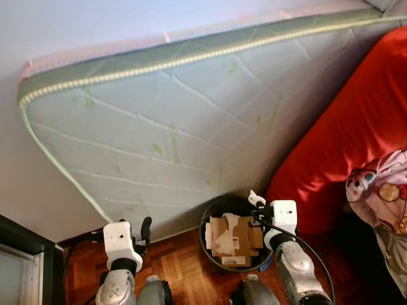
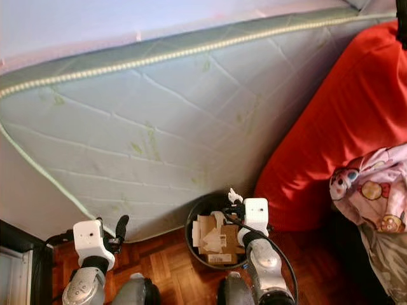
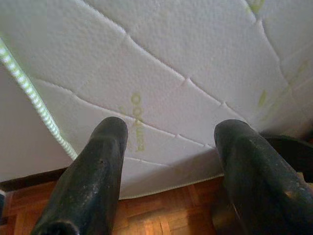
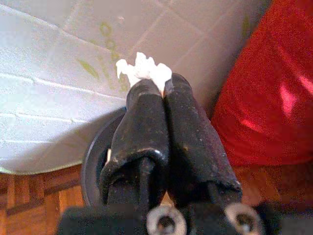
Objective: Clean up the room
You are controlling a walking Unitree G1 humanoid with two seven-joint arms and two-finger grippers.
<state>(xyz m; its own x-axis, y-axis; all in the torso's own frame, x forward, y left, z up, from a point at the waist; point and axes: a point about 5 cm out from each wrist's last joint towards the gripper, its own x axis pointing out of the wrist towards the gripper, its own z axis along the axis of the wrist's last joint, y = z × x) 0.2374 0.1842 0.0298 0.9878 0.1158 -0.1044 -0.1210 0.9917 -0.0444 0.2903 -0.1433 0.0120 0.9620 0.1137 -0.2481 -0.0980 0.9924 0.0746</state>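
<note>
Right wrist view shows my right gripper (image 4: 155,87) pinching a white paper scrap (image 4: 144,68) above the cardboard-filled bin (image 1: 206,244), drop pending, while my left gripper (image 3: 171,161) hangs spread, empty.

This is a room in a home, most likely a bedroom. A bare quilted mattress (image 1: 172,127) with green piping stands tilted against the pale wall (image 1: 95,25), filling the upper and middle part of the frame. At the right edge lies red bedding (image 1: 356,146), with a cartoon-printed child's fabric (image 1: 381,190) below it. Along the bottom runs a wooden parquet floor (image 1: 178,267), and at bottom centre stands a round dark waste bin (image 1: 210,222) stuffed with cardboard scraps (image 1: 232,244). Dark furniture (image 1: 19,254) occupies the lower left corner.
</note>
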